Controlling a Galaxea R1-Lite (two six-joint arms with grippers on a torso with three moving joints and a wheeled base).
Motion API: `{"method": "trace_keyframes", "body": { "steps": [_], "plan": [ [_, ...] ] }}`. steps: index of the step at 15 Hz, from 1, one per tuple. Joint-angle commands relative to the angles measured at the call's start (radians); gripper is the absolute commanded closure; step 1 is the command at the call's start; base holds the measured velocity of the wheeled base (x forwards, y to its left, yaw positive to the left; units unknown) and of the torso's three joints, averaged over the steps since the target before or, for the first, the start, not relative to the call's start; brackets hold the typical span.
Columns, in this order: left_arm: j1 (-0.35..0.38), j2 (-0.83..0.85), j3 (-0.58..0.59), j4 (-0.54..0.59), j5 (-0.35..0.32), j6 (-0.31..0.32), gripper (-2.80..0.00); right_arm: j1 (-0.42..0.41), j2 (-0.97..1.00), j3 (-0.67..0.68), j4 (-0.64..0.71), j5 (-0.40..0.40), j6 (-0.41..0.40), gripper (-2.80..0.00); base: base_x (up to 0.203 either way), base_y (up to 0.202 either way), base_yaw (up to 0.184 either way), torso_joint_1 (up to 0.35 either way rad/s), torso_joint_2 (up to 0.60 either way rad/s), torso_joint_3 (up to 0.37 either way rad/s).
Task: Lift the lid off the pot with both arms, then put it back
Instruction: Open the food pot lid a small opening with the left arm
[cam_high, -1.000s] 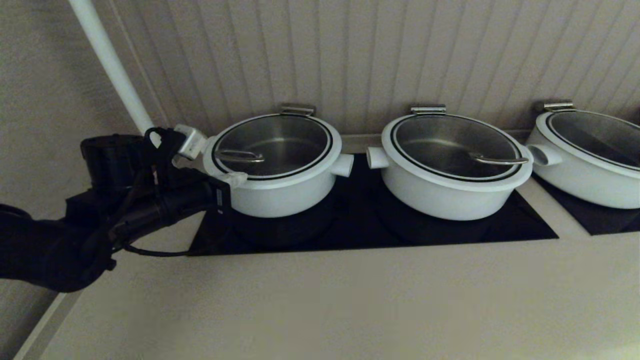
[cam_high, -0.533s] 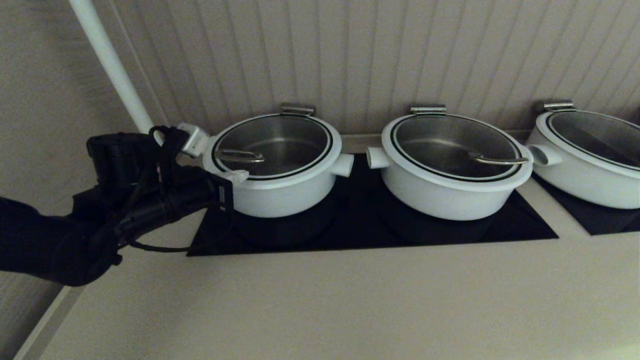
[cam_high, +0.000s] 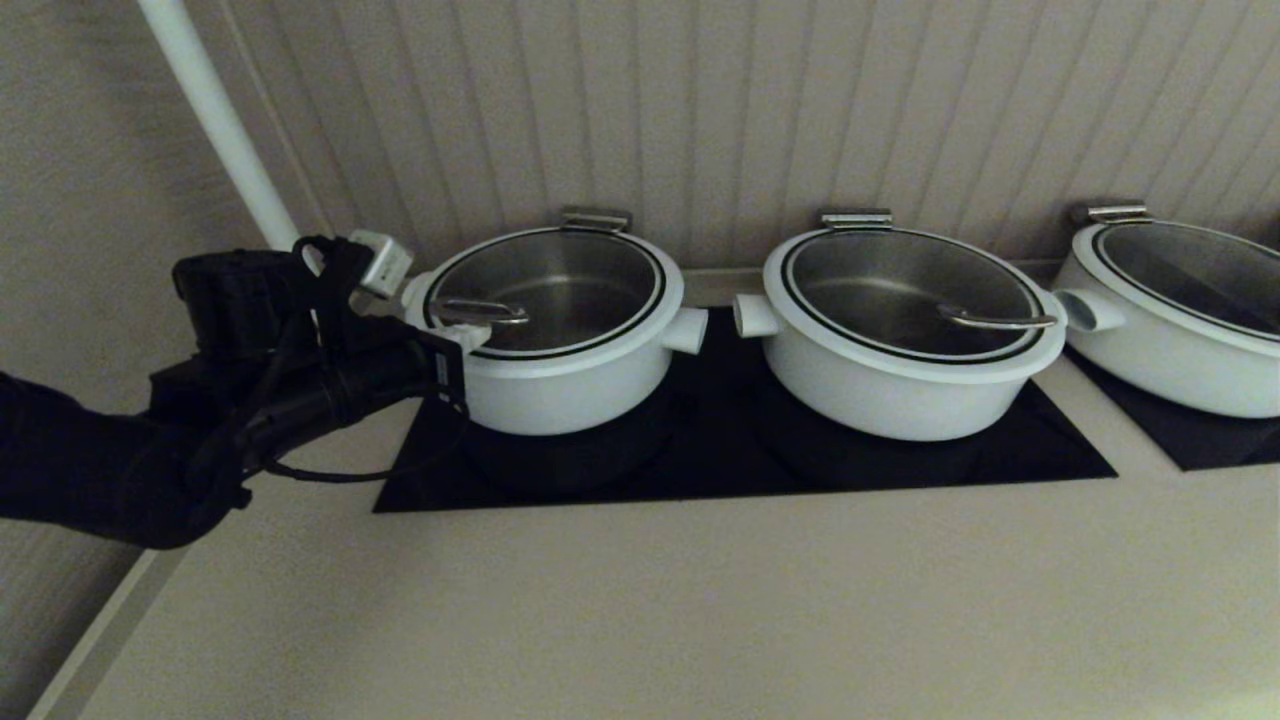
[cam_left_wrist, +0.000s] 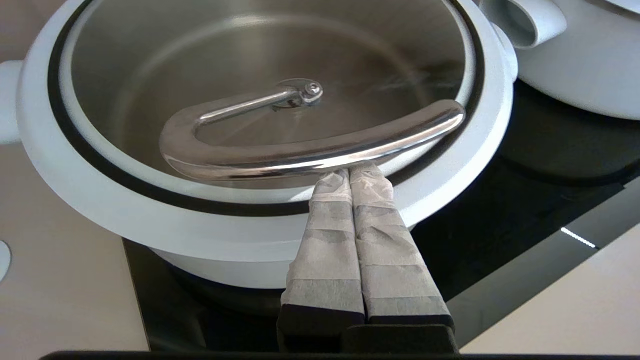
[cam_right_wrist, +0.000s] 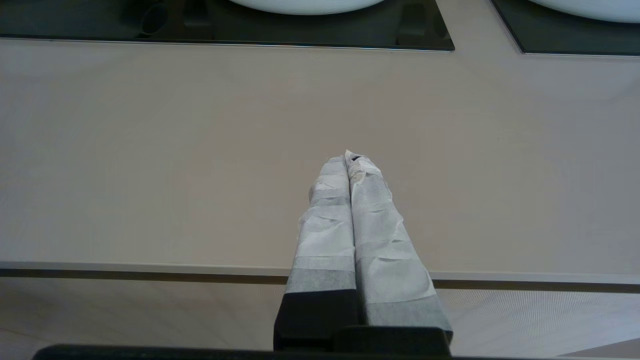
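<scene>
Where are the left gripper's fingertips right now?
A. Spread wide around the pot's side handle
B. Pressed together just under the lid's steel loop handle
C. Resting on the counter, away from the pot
B: the left gripper is shut, tips beneath the lid's handle.

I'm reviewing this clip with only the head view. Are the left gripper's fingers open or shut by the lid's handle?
Observer: Shut. In the left wrist view, the left gripper has both fingers pressed together, holding nothing.
Operator: Where are the tips?
Observer: Right at the steel loop handle of the lid. Its near bar crosses just past them, above the white rim.
Operator: And the right arm? I can't see it.
Observer: The right gripper is shut too, over the counter near its front edge.
</scene>
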Motion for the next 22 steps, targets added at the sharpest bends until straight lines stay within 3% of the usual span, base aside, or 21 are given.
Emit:
{"method": "trace_keyframes", "body": {
  "steps": [1,3,7,22],
  "plan": [
    [0.008,0.005,-0.002,-0.006,-0.001,0.0,0.0,0.0,0.002,0.0,0.001,0.001,-0.001,0.0,0.0,0.0,0.0,0.0,0.0,0.0],
    [0.02,0.007,-0.002,-0.009,-0.001,0.0,0.0,0.0,0.002,0.0,0.001,0.001,-0.001,0.0,0.0,0.0,0.0,0.0,0.0,0.0],
    [0.036,0.057,0.002,-0.164,0.002,0.001,0.0,0.0,0.002,0.0,0.001,0.001,-0.001,0.0,0.0,0.0,0.0,0.0,0.0,0.0],
    [0.036,0.04,-0.002,-0.166,0.006,0.001,0.0,0.0,0.002,0.0,0.001,0.001,-0.001,0.0,0.0,0.0,0.0,0.0,0.0,0.0]
  ]
}}
